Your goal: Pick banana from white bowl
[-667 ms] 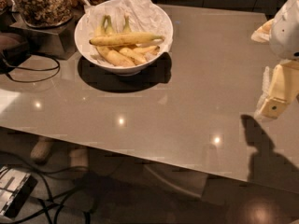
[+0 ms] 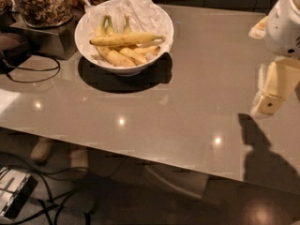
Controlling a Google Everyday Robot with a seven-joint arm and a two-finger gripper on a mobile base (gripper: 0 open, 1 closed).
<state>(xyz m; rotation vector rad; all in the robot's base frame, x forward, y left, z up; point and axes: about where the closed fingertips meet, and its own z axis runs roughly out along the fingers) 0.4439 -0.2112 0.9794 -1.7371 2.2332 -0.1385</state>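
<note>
Jaws sit at 3 o'clock from where I stand, and they are parted; both cream-coloured fingers of the gripper point(image 2: 274, 90) show, one slanting down under a rounded white part of the robot point(image 2: 283, 25).

Starting at the far left, at 10 o'clock, a glass jar point(image 2: 40, 3) of brown nuts stands on a dark block point(image 2: 44, 39). A thin black cable point(image 2: 35, 74) loops over the worktop point(image 2: 178, 107) just in front of it.

Beside the jar, at 11 o'clock, is the white bowl point(image 2: 125, 71), lined with crumpled white paper point(image 2: 140, 3) that pokes up past its rim at the back. The banana point(image 2: 124, 39) lies on top of the pile in the bowl, nearly level, with its thin dark end pointing towards 3 o'clock. Under it are the shorter bananas point(image 2: 117, 57), their greenish stems pointing towards 12 o'clock.

The bowl casts a dark shadow on the glossy grey worktop. The gripper is well apart from the bowl, over the worktop's right side, with its own shadow point(image 2: 262, 146) at 5 o'clock.
</note>
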